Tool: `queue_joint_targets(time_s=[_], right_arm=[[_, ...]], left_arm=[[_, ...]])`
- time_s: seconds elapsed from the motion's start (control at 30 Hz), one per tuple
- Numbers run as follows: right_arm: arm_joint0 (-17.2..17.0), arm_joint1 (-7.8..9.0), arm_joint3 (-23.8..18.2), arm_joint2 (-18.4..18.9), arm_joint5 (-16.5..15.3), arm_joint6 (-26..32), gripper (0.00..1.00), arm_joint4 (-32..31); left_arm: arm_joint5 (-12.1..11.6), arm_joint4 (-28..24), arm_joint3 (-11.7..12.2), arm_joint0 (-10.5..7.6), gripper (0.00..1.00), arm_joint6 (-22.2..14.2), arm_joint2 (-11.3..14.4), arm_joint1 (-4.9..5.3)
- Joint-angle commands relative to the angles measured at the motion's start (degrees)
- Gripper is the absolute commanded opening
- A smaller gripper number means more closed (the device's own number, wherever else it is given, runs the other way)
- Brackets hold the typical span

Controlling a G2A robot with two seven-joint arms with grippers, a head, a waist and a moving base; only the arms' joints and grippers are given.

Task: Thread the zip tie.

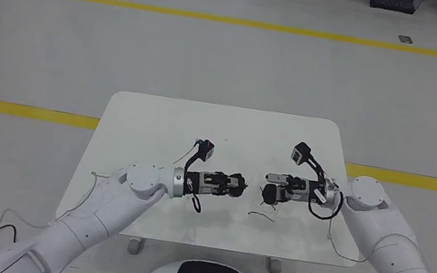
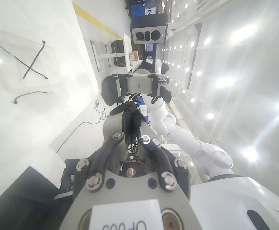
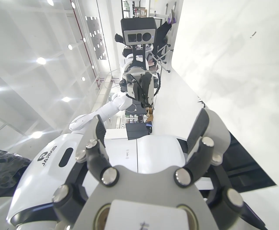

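Over the middle of the white table (image 1: 143, 125), the 2 arms meet tip to tip, both raised off the surface. The right gripper (image 3: 150, 115) stands wide open with nothing between its fingers. It points straight at the left gripper (image 2: 130, 112), near it but not touching. The left jaws are pressed together on a thin black strip, which looks like the zip tie (image 2: 121, 109).

A short length of that strip sticks out beyond the left fingertips. It slants off to one side instead of running along the line between the 2 grippers. Whether the head or the tail is the exposed end cannot be told.

Below the jaws, flat on the table, lie 3 loose ties. A crossed pair (image 2: 32, 62) sits on a clear sheet (image 2: 52, 54), and a single curved tie (image 2: 30, 94) lies on the robot's side of the pair.

The coming move probably turns on the slant. The open right jaws face the left tips head-on, while the strip's long axis lies across that approach. The right gripper would likely need to close on the projecting end, or turn to match it, before any threading.
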Motion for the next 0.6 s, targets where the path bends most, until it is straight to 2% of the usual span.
queue_joint_targets(time_s=[0.0,0.13,0.17,0.33,0.5,0.57], right_arm=[[-0.14,0.03,-0.38,-0.02,0.06,-1.35,1.0,-1.26],[0.33,0.93,-2.55,1.22,-2.63,-0.72,1.0,-8.94],[0.52,1.37,-3.56,1.68,-2.95,-0.32,1.0,-12.79],[0.35,3.0,-8.18,3.21,-2.95,0.39,1.0,-27.01],[-1.69,4.08,-14.12,3.58,-2.95,0.8,1.0,-35.67],[-2.5,4.32,-17.34,2.67,-2.95,0.72,1.0,-40.03]], left_arm=[[-0.01,1.95,0.08,0.01,0.0,1.11,-0.36,0.22],[-1.22,1.91,0.06,0.8,0.0,0.56,-2.57,1.03],[-1.41,1.69,0.02,1.14,0.0,0.59,-3.49,1.34],[-1.31,0.64,-0.92,2.66,0.0,0.34,-6.9,2.49],[-0.76,0.53,-2.63,4.13,0.0,0.22,-9.13,3.34],[-0.47,0.65,-3.12,4.48,0.0,0.35,-9.48,3.49]])
